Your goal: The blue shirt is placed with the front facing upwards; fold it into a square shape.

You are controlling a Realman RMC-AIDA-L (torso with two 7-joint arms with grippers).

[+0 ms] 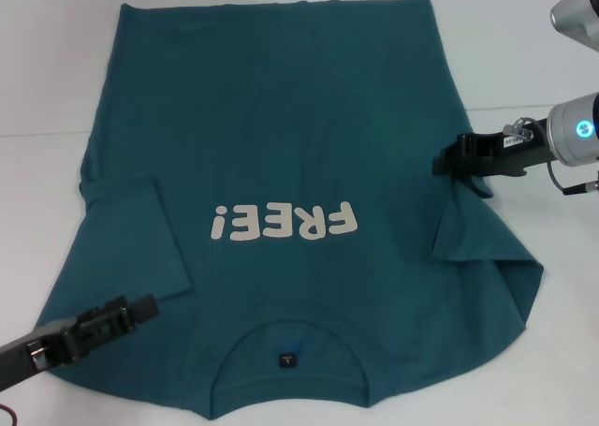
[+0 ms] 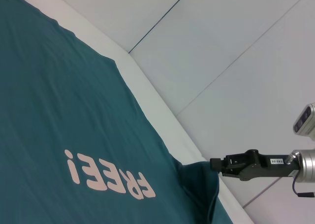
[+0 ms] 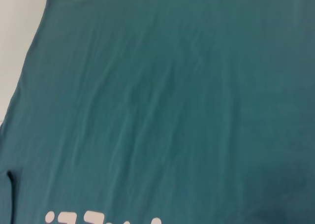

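The blue shirt (image 1: 281, 145) lies face up on the white table, collar (image 1: 288, 346) nearest me and the cream "FREE!" lettering (image 1: 285, 225) reading upside down. One sleeve (image 1: 140, 239) lies folded inward over the body on my left. On my right, the other sleeve (image 1: 477, 234) is raised and partly turned in. My right gripper (image 1: 438, 162) sits at that edge, shut on the fabric, and it also shows in the left wrist view (image 2: 214, 165). My left gripper (image 1: 142, 307) hovers low over the near left shoulder. The right wrist view shows teal cloth (image 3: 167, 101), part of the lettering and a bit of the white table.
The white table (image 1: 524, 351) borders the shirt on both sides. Beyond its edge (image 2: 147, 101) stands a light panelled wall (image 2: 236, 51). The shirt's hem (image 1: 281, 3) reaches the back of the table.
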